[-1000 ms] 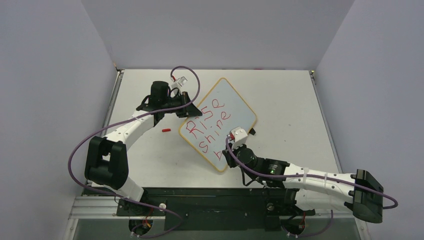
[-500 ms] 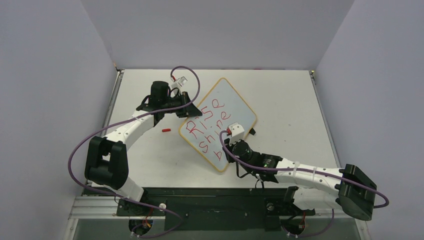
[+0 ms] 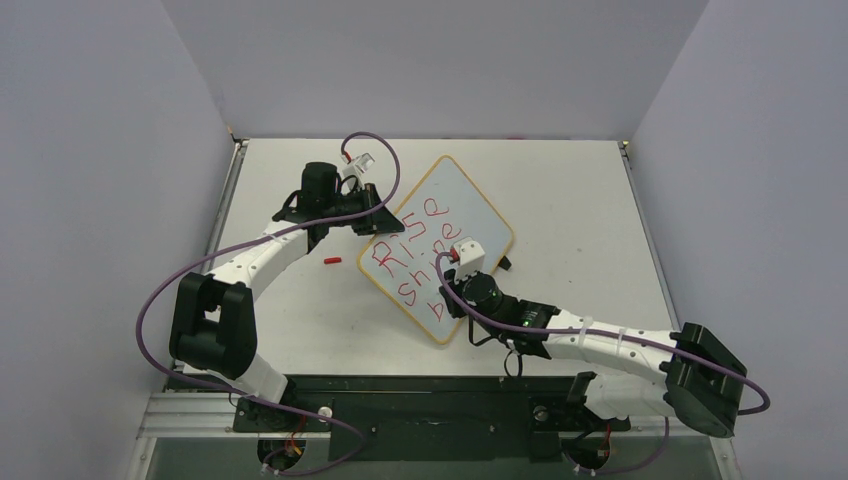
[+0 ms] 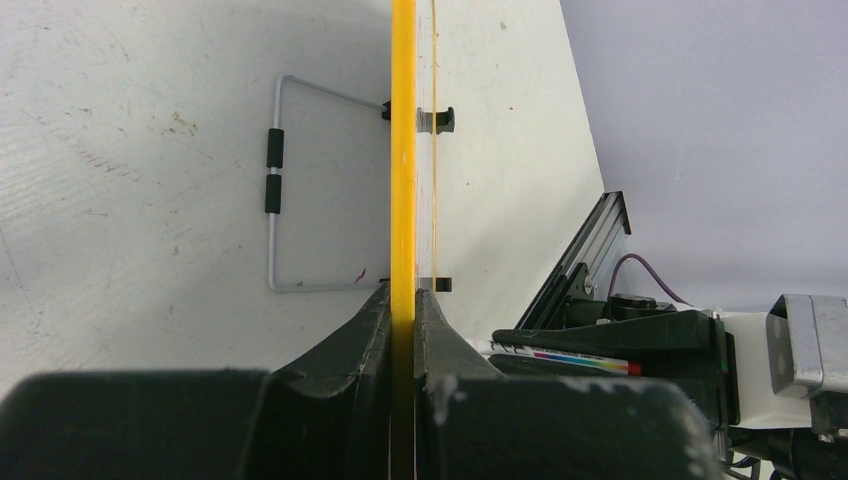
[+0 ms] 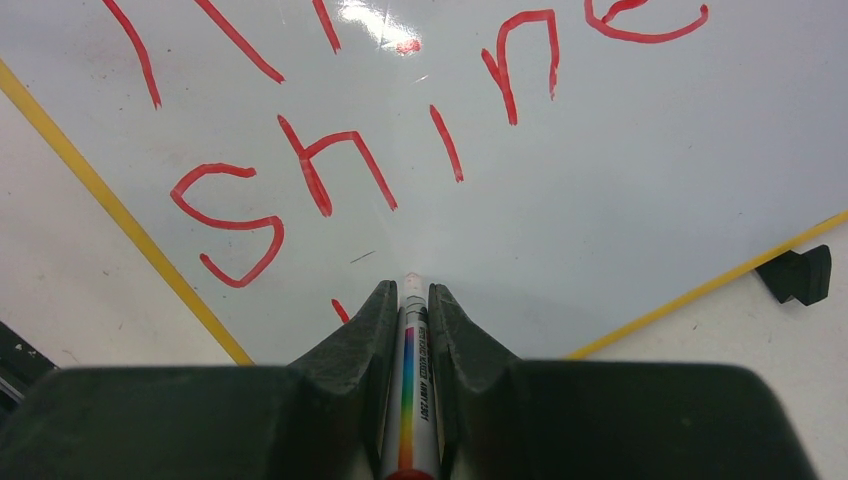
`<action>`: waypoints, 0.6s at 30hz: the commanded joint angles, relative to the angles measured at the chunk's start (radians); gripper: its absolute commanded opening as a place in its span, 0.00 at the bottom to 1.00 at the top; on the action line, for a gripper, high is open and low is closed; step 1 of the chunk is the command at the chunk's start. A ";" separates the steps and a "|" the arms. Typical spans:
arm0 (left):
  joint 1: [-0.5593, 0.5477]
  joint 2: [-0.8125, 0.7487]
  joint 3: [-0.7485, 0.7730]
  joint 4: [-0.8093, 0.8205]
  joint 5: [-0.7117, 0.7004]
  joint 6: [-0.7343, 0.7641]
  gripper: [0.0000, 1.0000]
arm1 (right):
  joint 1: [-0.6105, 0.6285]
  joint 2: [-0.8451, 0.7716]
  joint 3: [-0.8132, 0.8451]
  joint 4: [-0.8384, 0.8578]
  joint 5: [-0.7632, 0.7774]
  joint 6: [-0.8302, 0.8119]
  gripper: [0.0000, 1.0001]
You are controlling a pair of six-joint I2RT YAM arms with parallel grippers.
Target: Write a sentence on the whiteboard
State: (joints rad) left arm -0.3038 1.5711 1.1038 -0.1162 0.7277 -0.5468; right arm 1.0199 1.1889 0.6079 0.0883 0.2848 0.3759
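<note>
Right pincer [image 3: 455, 280] pinching marker, poised over near corner of whiteboard [image 3: 470, 195]. Board held skewed above mid-tabletop [image 3: 580, 180]. Left pincer [image 3: 378, 216] clamping its left edge.

Left wrist: my fingers squeezing yellow frame [image 4: 403, 150] from both sides. Needing firm clamp so board is not sliding under strokes.

Right wrist: marker [image 5: 408, 380] sitting straight between fingers, tip beside started "b" under red lettering [image 5: 330, 180]; contact unclear. Aiming for next letter level, pressing lightly, spacing evenly.

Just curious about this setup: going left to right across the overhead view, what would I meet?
Left arm's black elbow block, small red cap-like piece, white orange-framed rectangular whiteboard, right arm's black elbow block.
</note>
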 commanded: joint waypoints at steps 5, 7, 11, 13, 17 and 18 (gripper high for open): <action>0.004 -0.022 0.009 0.060 -0.036 0.033 0.00 | -0.011 0.016 0.018 0.051 -0.020 -0.005 0.00; 0.005 -0.021 0.010 0.059 -0.035 0.033 0.00 | -0.011 0.018 0.008 0.052 -0.024 -0.001 0.00; 0.005 -0.021 0.009 0.061 -0.036 0.034 0.00 | -0.011 0.013 -0.017 0.053 -0.026 0.008 0.00; 0.005 -0.021 0.008 0.060 -0.035 0.034 0.00 | -0.011 0.008 -0.034 0.053 -0.026 0.016 0.00; 0.004 -0.020 0.009 0.061 -0.034 0.033 0.00 | -0.010 -0.008 -0.069 0.051 -0.026 0.030 0.00; 0.004 -0.020 0.009 0.061 -0.033 0.033 0.00 | -0.009 -0.016 -0.078 0.049 -0.024 0.035 0.00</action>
State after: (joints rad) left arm -0.3038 1.5715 1.1034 -0.1165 0.7258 -0.5465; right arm 1.0142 1.1839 0.5751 0.1368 0.2752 0.3820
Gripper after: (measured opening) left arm 0.040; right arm 0.101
